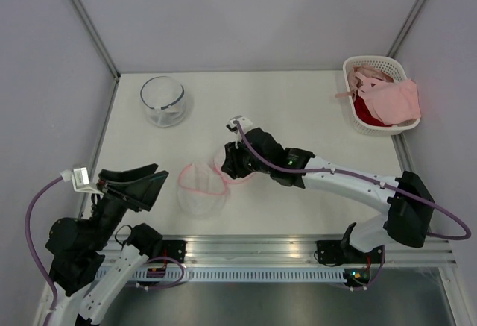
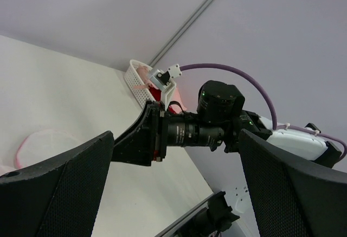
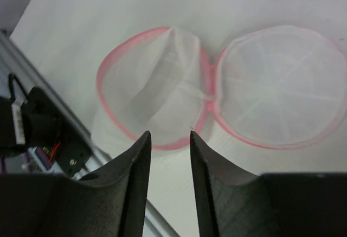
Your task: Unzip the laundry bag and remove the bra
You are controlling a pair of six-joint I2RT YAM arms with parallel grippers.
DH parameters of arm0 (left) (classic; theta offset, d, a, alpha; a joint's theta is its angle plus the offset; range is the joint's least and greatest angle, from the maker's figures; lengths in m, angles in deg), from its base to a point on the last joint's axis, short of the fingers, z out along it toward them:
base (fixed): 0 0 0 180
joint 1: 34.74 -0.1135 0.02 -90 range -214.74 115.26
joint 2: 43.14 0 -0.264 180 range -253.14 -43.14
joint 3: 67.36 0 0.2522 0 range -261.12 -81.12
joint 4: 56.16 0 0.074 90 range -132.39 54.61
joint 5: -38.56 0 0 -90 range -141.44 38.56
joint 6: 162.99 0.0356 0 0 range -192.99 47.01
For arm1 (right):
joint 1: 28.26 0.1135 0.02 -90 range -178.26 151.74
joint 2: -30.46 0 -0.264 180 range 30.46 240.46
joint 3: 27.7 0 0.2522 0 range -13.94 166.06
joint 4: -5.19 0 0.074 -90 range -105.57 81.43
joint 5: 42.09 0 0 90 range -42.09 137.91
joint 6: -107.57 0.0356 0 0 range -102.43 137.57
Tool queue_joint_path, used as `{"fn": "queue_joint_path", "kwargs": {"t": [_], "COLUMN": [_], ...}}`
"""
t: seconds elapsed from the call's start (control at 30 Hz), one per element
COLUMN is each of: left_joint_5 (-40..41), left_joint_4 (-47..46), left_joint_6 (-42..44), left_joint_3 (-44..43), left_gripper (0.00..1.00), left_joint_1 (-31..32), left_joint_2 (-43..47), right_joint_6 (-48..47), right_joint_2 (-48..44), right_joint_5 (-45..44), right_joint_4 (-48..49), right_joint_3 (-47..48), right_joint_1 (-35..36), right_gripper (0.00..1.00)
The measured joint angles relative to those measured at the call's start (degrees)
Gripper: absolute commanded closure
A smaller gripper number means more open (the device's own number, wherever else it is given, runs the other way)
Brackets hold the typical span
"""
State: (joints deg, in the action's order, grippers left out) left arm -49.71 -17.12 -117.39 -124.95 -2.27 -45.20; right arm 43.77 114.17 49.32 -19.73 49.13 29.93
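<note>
The laundry bag [image 1: 201,189] lies unzipped on the table, its two white mesh halves with pink rims spread flat side by side; it also shows in the right wrist view [image 3: 157,93] and at the left of the left wrist view [image 2: 40,142]. Both halves look empty. The bra [image 1: 395,101], pale pink with a thin strap, is draped over the white lattice basket [image 1: 358,65] at the back right. My right gripper [image 1: 232,163] [image 3: 169,134] hovers over the bag's hinge side, jaws slightly apart and empty. My left gripper [image 1: 145,184] [image 2: 176,139] is open and empty, raised at the left.
A round mesh bag with a dark rim stands at the back left. A red garment [image 1: 365,110] lies in the basket under the bra. The basket [image 2: 135,79] shows far off in the left wrist view. A metal rail [image 1: 298,248] runs along the near edge.
</note>
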Motion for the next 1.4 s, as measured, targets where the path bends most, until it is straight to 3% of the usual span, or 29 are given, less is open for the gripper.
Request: {"fn": "queue_joint_path", "kwargs": {"t": [0.07, 0.1, 0.2, 0.4, 0.7, 0.83, 0.9, 1.0, 1.03, 1.1, 1.27, 1.4], "left_joint_5": [0.0, 0.0, 0.0, -0.2, -0.2, -0.2, -0.2, -0.2, -0.2, -0.2, -0.2, -0.2], "left_joint_4": [0.0, 0.0, 0.0, 0.4, 1.2, 1.5, 1.7, 1.7, 1.7, 1.7, 2.0, 2.2], "left_joint_6": [0.0, 0.0, 0.0, 0.0, 0.0, 0.0, 0.0, 0.0, 0.0, 0.0, 0.0, 0.0], "left_joint_3": [0.0, 0.0, 0.0, 0.1, 0.1, 0.1, 0.1, 0.1, 0.1, 0.1, 0.1, 0.1], "left_gripper": [0.0, 0.0, 0.0, 0.0, 0.0, 0.0, 0.0, 0.0, 0.0, 0.0, 0.0, 0.0], "left_joint_1": [0.0, 0.0, 0.0, 0.0, 0.0, 0.0, 0.0, 0.0, 0.0, 0.0, 0.0, 0.0], "left_joint_2": [0.0, 0.0, 0.0, 0.0, 0.0, 0.0, 0.0, 0.0, 0.0, 0.0, 0.0, 0.0], "right_joint_6": [0.5, 0.7, 2.4, 8.0, 12.5, 14.8, 15.8, 17.2, 17.6, 17.7, 17.1, 14.6], "right_joint_2": [0.0, 0.0, 0.2, 3.6, 12.3, 15.1, 16.9, 18.6, 19.0, 19.7, 19.0, 13.4], "right_joint_5": [-5.4, -6.5, -7.2, -0.5, 11.5, 15.5, 17.1, 19.0, 19.3, 19.8, 18.9, 12.9], "right_joint_4": [-2.4, -3.1, -2.5, 5.0, 17.5, 22.4, 24.8, 27.6, 28.1, 28.8, 27.8, 21.5], "right_joint_3": [1.1, 1.4, 0.2, -11.9, -17.2, -17.8, -17.8, -17.8, -17.8, -17.7, -17.2, -16.2], "right_joint_1": [-0.8, -1.5, -6.0, -22.2, -27.0, -27.4, -27.6, -27.7, -27.7, -27.7, -28.1, -30.5], "right_gripper": [0.52, 0.4, 0.28, 0.28, 0.35, 0.43, 0.51, 0.71, 0.86, 1.0, 1.0, 0.99]}}
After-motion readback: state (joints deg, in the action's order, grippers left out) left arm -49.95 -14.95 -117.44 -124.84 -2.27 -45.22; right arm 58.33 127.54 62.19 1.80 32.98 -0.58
